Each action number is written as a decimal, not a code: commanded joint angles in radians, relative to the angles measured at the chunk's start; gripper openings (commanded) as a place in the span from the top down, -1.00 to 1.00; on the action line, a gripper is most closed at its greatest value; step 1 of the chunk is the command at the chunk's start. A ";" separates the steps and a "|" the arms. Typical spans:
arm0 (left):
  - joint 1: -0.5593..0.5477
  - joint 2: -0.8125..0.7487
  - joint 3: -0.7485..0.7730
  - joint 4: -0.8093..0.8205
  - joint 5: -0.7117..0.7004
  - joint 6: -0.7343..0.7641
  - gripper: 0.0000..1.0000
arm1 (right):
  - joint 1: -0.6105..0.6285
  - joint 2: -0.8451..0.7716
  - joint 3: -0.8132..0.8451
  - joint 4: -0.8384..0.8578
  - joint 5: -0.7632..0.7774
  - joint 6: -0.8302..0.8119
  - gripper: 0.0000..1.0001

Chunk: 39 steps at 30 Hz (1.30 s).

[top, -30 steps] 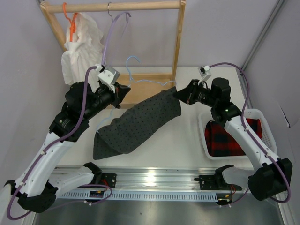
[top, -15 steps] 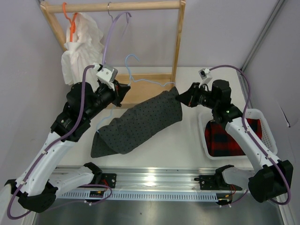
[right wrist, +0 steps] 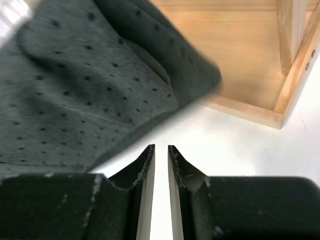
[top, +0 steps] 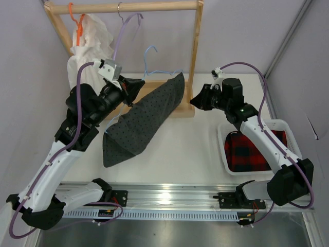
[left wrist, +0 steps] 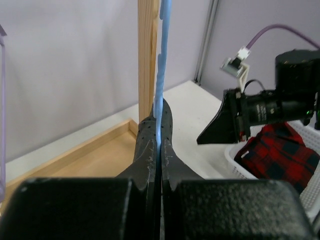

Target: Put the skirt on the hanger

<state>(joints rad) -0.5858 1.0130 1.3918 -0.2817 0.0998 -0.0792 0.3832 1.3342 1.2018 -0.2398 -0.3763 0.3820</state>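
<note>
Top view, centre: thin light-blue wire hanger (top: 146, 62) was partly hidden under dark charcoal dotted cloth skirt (top: 139, 121). L-wrist view: hanger ran off top edge. R-wrist view: skirt was blurred upper left, cut by frame edges.

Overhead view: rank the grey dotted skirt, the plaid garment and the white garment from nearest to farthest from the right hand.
1. Skirt, just to the left of the right hand.
2. Plaid garment, in the white basket on the right.
3. White garment, hanging on the rack, far left.
</note>
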 commanded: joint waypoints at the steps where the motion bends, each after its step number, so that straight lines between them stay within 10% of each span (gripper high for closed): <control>1: 0.004 -0.027 0.067 0.139 0.006 -0.019 1.00 | 0.023 0.017 0.067 -0.039 0.076 -0.037 0.56; 16: 0.004 0.133 0.227 0.151 -0.221 0.001 1.00 | 0.048 -0.076 0.182 -0.197 0.169 -0.014 0.01; 39: 0.003 0.533 0.579 0.346 -0.399 0.067 1.00 | 0.045 -0.308 0.220 -0.369 0.200 0.026 -0.08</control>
<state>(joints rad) -0.5850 1.5410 1.8877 -0.0746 -0.2806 -0.0269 0.4282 1.0401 1.3903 -0.5900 -0.1871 0.4034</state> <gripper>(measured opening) 0.053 0.538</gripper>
